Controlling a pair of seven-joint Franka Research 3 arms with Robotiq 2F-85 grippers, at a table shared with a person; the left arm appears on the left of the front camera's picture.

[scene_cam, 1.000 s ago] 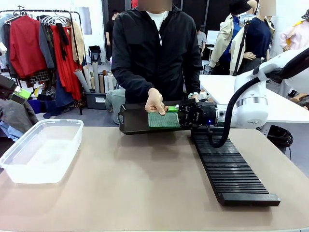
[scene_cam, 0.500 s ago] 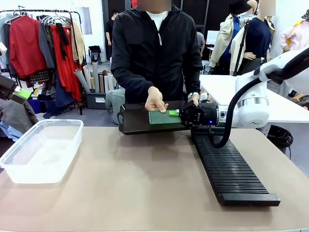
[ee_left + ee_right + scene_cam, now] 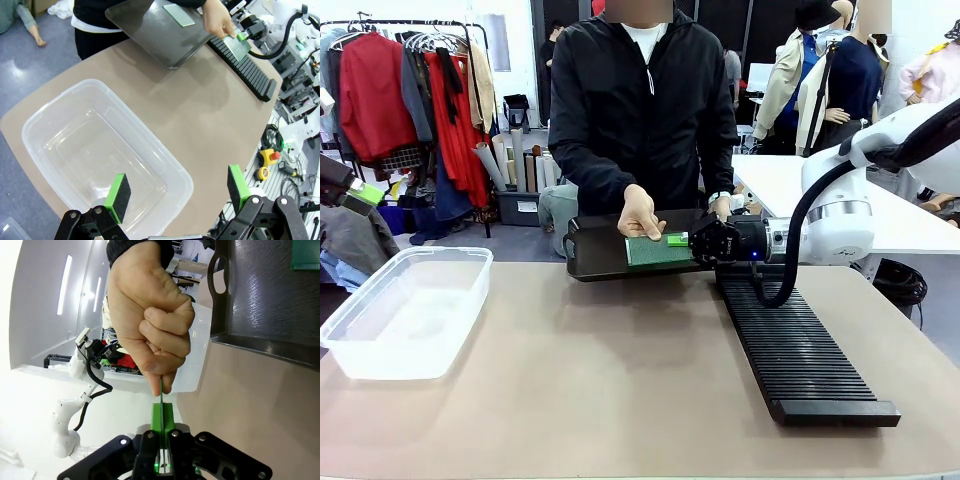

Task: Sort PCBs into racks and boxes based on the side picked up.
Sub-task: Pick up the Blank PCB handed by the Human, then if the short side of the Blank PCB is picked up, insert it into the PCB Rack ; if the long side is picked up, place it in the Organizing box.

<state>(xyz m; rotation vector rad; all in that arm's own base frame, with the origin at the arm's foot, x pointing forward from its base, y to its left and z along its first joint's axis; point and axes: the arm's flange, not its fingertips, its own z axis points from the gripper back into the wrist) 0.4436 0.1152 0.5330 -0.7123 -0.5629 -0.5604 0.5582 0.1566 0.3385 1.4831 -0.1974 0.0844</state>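
Observation:
A person's hand [image 3: 641, 212] pinches the left edge of a green PCB [image 3: 655, 250] in front of a dark tray [image 3: 595, 252]. My right gripper [image 3: 682, 240] is shut on the board's right edge. In the right wrist view the PCB [image 3: 161, 389] stands edge-on between the hand's fingers and my right gripper [image 3: 162, 412]. Another PCB [image 3: 179, 14] lies flat on the tray [image 3: 160, 35]. My left gripper [image 3: 177, 187] hangs open above the clear box [image 3: 60, 125], which holds nothing. The black slotted rack [image 3: 800, 350] lies at the right.
The person stands at the far edge and holds the tray with the other hand. The box [image 3: 380, 360] sits at the table's left; my left gripper [image 3: 362, 193] is above and left of it. Bare tabletop [image 3: 610, 380] lies between box and rack.
My right gripper's jaws have closed on the PCB's right edge. The person's hand, board and tray have shifted only slightly. The left arm has not moved.

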